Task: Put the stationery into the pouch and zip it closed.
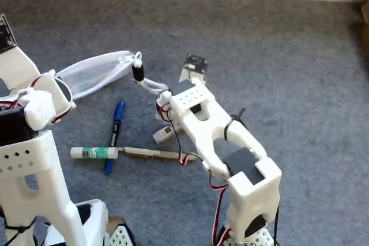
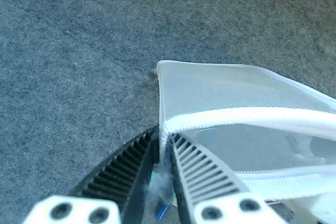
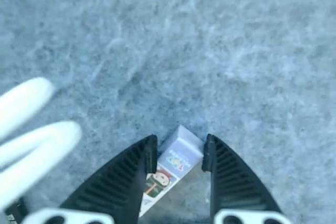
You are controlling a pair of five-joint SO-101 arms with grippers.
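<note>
Right gripper (image 3: 180, 142) is hanging low over the carpet (image 1: 277, 56) with jaws spread, straddling the eraser (image 3: 170, 169). The eraser is sitting between the fingers and is not clamped; a gap is showing on one side. Left gripper (image 2: 164, 140) is pinching the rim of the mesh pouch (image 2: 236, 90), jaws pressed together on the fabric edge and lifting that end off the floor. The pouch mouth is gaping open and the zip is not closed.

In the high view the pouch is stretching away from the left arm toward a white cord loop (image 1: 151, 84) at its far end. Nothing is showing inside it through the mesh.

The blue pen (image 1: 116, 128), glue stick (image 1: 95, 152) and a thin wooden stick-like item (image 1: 151, 153) are lying out on the carpet between the arms, with pen and glue stick crossing. The eraser is lying just beside the wooden item.

Judgement: the task is looking barely started. Pouch is held and open, and the first item is being lined up for a grasp. All four pieces are left to load, then the zip.
</note>
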